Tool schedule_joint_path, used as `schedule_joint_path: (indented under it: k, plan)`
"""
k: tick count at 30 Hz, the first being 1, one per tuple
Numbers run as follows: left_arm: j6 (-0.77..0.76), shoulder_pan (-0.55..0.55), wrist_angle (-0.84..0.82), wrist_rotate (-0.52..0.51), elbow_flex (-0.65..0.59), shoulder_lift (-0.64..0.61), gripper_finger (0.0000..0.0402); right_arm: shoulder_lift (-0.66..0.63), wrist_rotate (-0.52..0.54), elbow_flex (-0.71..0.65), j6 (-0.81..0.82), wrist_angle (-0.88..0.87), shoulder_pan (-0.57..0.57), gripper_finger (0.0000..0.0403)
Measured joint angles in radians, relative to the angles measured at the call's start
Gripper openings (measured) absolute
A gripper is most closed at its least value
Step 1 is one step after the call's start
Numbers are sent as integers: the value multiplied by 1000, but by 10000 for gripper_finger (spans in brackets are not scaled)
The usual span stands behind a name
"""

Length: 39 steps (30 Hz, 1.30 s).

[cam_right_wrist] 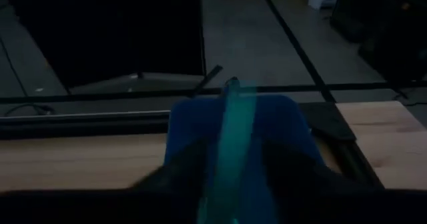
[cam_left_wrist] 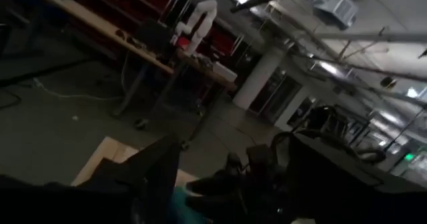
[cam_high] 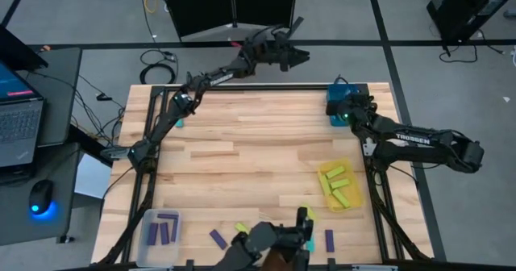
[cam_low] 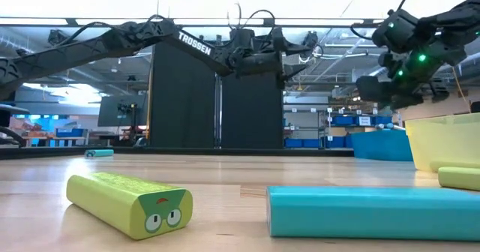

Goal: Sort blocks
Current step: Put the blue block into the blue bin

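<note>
The right gripper (cam_high: 345,110) is hanging over the blue tray (cam_high: 337,89) at the upper right of the high view, with a cyan block (cam_right_wrist: 230,144) standing between its two fingers in the right wrist view. The block is pointing into the tray, and the fingers are already parting.

The left gripper (cam_high: 297,56) is reaching past the table's far edge at the top centre of the high view, well clear of the blocks. Its fingers (cam_left_wrist: 160,174) are standing apart with nothing between them.

The step in hand looks like dropping the cyan block into the blue tray. To do it well, the right gripper should be keeping the block above the tray's floor rather than its rim, opening fully, then lifting straight up so a finger is not dragging the block back out.

Elsewhere, yellow-green blocks (cam_high: 337,186) are lying in the yellow tray (cam_high: 355,174) at the right. Purple blocks (cam_high: 164,227) are lying in the clear tray (cam_high: 145,243) at the lower left. Several loose blocks (cam_high: 218,238) are waiting along the bottom edge, among them a yellow-green one (cam_low: 127,199) and a cyan one (cam_low: 367,207) close to the low camera.
</note>
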Motion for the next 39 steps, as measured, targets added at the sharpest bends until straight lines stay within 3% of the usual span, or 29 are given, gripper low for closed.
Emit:
schedule_joint_path:
  k: [4, 9, 13, 15, 23, 32, 39]
  plan:
    - [156, 4, -187, -7, 0, -60, 252, -1, -24, 0, -46, 32, -2, 263]
    - [481, -25, -628, -163, 0, -176, 195, -2, -66, 0, -87, 89, -2, 316]
    - [729, -48, -982, -328, 2, -279, 157, -4, -160, 0, -177, 192, 15, 316]
    - [783, -48, -1098, -347, 2, -317, 146, -4, -226, 0, -237, 262, 29, 310]
    - [831, -50, -1232, -396, 2, -500, 140, 6, -671, 0, -368, 485, 154, 277]
    - [836, -55, -1369, -584, 2, -743, 140, 134, -733, 96, -449, 458, 506, 281]
    - [825, -70, -1543, -707, 1, -871, 140, 294, -741, 298, -445, 265, 798, 286]
